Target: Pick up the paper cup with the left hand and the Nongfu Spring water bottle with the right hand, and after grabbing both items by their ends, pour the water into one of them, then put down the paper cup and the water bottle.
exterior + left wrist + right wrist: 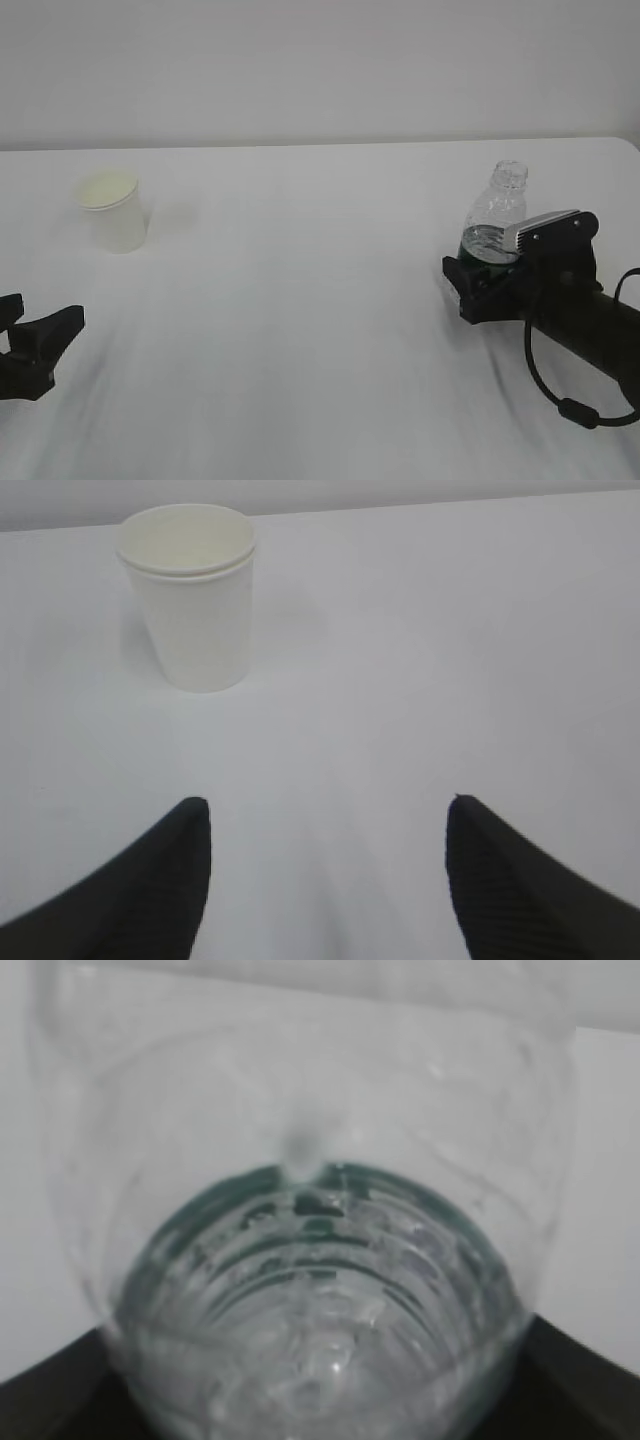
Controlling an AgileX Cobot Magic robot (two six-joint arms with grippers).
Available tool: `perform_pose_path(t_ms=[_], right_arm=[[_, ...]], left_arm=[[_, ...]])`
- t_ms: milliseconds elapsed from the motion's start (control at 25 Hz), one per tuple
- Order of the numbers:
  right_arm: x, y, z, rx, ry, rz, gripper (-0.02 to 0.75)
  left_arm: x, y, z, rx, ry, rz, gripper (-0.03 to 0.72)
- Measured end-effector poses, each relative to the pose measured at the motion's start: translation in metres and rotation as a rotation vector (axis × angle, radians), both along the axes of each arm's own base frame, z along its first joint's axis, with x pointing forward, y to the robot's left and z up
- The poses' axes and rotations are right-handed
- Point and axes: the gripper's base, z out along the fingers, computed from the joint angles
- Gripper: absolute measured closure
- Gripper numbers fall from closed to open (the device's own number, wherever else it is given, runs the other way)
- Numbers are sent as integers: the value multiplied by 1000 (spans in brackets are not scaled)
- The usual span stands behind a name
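The paper cup (115, 212) stands upright at the far left of the white table (300, 330), and in the left wrist view the paper cup (195, 600) is ahead and left of the fingers. My left gripper (40, 318) hovers at the left edge, short of the cup; in its own view the left gripper (325, 810) is open and empty. The Nongfu Spring water bottle (498, 215) stands uncapped at the right. My right gripper (480, 272) holds its lower end. Close up, the bottle (320, 1140) fills the view between the right gripper's (315, 1335) fingers, which touch both sides. Water (320, 1300) sits low inside.
The table's far edge (320, 145) meets a plain pale wall. A black cable (560, 395) loops under the right arm. Bare tabletop lies between the cup and the bottle.
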Motion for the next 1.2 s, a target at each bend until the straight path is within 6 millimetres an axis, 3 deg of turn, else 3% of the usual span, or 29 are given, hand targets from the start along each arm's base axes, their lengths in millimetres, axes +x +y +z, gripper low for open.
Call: perform_pose_path(t_ms=[200, 520, 1000, 1200], right_arm=[[3, 2, 2, 9, -9, 16, 153], [2, 4, 2, 30, -1, 40, 267], [2, 6, 2, 38, 5, 53, 271], [2, 5, 14, -3, 17, 55, 272]], left_arm=[[0, 0, 0, 0, 0, 0, 165], [0, 0, 0, 0, 0, 0, 165], [0, 0, 0, 0, 0, 0, 165], [0, 0, 0, 0, 0, 0, 165]])
